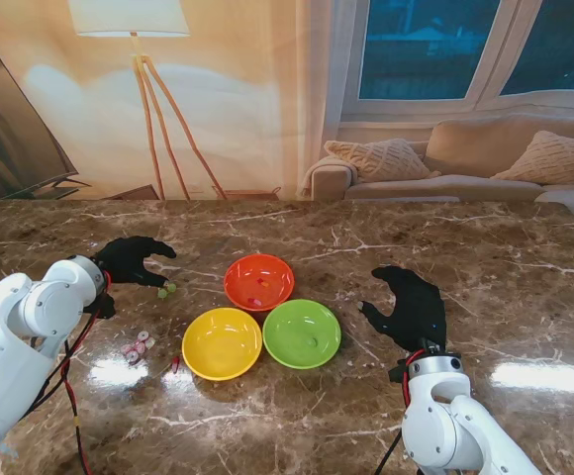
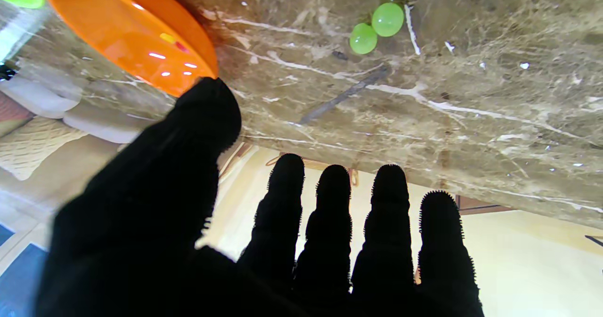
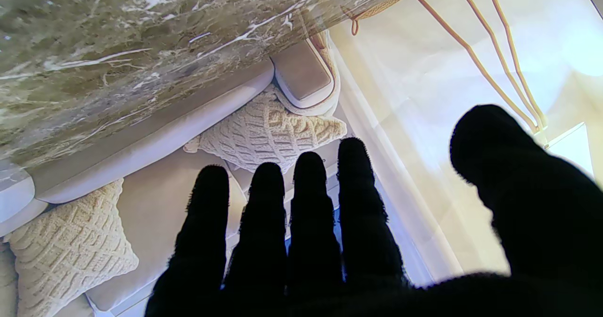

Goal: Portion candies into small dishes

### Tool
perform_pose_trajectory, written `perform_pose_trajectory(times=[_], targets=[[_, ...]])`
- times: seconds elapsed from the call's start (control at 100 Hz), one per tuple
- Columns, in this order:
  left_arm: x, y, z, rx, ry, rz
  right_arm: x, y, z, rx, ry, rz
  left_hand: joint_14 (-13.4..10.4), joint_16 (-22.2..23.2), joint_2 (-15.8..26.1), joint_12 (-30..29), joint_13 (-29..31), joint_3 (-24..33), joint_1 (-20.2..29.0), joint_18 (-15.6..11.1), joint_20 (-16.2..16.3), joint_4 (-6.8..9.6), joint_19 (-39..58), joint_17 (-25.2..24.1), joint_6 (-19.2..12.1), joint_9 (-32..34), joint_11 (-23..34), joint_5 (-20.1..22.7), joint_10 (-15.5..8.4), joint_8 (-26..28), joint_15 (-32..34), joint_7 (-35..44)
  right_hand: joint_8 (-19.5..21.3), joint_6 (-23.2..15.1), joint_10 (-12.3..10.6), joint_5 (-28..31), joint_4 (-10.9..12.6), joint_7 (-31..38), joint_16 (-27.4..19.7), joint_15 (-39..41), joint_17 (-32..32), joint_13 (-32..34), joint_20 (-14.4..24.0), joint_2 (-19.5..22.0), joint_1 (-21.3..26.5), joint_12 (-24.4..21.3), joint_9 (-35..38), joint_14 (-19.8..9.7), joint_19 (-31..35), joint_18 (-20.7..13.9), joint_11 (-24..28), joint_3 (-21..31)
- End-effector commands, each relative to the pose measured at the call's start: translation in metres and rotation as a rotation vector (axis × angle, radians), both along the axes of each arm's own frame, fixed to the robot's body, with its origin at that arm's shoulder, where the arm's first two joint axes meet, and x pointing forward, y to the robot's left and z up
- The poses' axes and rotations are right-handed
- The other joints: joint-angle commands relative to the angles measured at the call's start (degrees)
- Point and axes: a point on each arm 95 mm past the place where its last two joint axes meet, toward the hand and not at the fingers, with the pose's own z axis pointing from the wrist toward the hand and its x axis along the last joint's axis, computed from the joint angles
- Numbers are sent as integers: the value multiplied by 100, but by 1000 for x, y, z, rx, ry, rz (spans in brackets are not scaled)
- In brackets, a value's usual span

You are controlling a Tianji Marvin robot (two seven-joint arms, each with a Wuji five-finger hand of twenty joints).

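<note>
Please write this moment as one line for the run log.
left hand: open, beside green candies | right hand: open, holds nothing | orange dish: some candies inside

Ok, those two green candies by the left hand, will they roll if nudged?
Probably. The green candies look round and glossy, so they may skid or roll on the polished marble table. They seem small and light; the left robot hand, open, should pinch gently.

Three views: one high stand camera, two wrist cameras.

The worktop (image 1: 485,247) is seen from above by the stand view. Close wrist views are turned upside down; the orange dish (image 1: 258,281) and green candies (image 2: 376,28) are shared by the left wrist and stand views.
</note>
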Motion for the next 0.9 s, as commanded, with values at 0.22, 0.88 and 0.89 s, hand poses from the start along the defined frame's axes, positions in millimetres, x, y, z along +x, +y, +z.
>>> perform_pose_trajectory(times=[0.22, 0.88, 0.89], targets=[[20, -1, -18, 86, 43, 61, 0, 2, -6, 14, 29, 6, 164, 348, 34, 276, 246, -359, -205, 306, 279, -96, 320, -66, 153, 430, 204, 441, 165, 144, 368, 133, -73, -115, -53, -49, 206, 6, 40, -46, -24, 157, 72, -57, -136, -36, 36, -27, 59, 7, -100, 40], [39, -10, -54, 226, 54, 170, 2, 4, -7, 23, 40, 8, 302, 1009, -134, 1242, 643, -863, -32, 636, 755, 36, 661, 11, -133, 1100, 854, 1213, 114, 607, 928, 777, -65, -143, -49, -17, 204, 32, 86, -25, -25, 138, 156, -71, -128, -3, 50, -4, 75, 42, -93, 40], [39, -10, -54, 227, 54, 170, 2, 4, -7, 23, 40, 8, 301, 1012, -145, 1244, 648, -854, -30, 637, 762, 33, 675, 10, -134, 1105, 856, 1212, 111, 611, 932, 786, -65, -145, -44, -15, 203, 33, 87, -25, -24, 137, 157, -71, -130, -2, 52, -10, 75, 43, -92, 40]])
